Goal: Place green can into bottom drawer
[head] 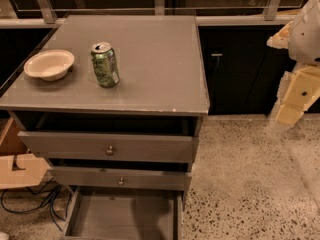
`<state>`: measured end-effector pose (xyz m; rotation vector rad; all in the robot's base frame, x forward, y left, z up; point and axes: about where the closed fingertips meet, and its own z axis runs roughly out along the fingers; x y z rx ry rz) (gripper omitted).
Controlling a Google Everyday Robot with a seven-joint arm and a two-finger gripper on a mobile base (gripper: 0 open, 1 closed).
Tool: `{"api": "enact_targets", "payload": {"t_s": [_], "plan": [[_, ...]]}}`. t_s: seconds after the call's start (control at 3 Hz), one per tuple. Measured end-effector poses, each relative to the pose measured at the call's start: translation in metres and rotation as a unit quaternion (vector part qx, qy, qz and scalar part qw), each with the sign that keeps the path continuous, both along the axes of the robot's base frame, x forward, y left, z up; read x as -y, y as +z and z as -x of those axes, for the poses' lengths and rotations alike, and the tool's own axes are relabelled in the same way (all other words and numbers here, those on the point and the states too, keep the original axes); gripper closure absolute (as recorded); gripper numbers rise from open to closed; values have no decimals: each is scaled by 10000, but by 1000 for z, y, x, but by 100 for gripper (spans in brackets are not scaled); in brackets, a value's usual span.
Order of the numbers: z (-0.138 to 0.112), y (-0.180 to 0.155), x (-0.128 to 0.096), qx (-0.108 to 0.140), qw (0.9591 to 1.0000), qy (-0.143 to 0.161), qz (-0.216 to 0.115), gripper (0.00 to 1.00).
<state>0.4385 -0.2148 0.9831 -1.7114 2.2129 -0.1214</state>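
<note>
A green can [105,64], a small aluminium cylinder with a mottled green label, a white patch and a silver pull-tab top, stands upright on the smooth, matt grey surface [155,59] of a three-drawer cabinet. Near it to the left sits a shallow, round cream bowl [49,64], apart from the can.

The robot's cream-and-white claw [288,111] hangs in the air at the right edge of the view, well apart from the cabinet and the can. It holds nothing and touches nothing. Its fingers are wide apart.

Below the surface, the top drawer [107,146] and middle drawer [120,179], flat grey fronts each with one small round knob, stand slightly ajar. The bottom drawer [125,215], a deep grey box with a plain flat floor, is pulled far out beneath them.

The cabinet stands on a pale speckled terrazzo floor [250,179]. A tan cardboard box [20,171] and loose blue cables [35,204] lie to the cabinet's left. A dark cupboard [240,69] with a slim metal handle lines the wall behind, under glass panels with metal frames.
</note>
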Motion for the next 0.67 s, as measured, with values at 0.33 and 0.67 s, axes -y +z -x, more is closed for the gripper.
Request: {"api": "enact_targets", "payload": {"t_s": [0.33, 0.67], "plan": [[0, 0, 0, 0, 10000, 0, 0, 0], [-6, -9, -22, 103, 9998, 14, -166, 0]]}}
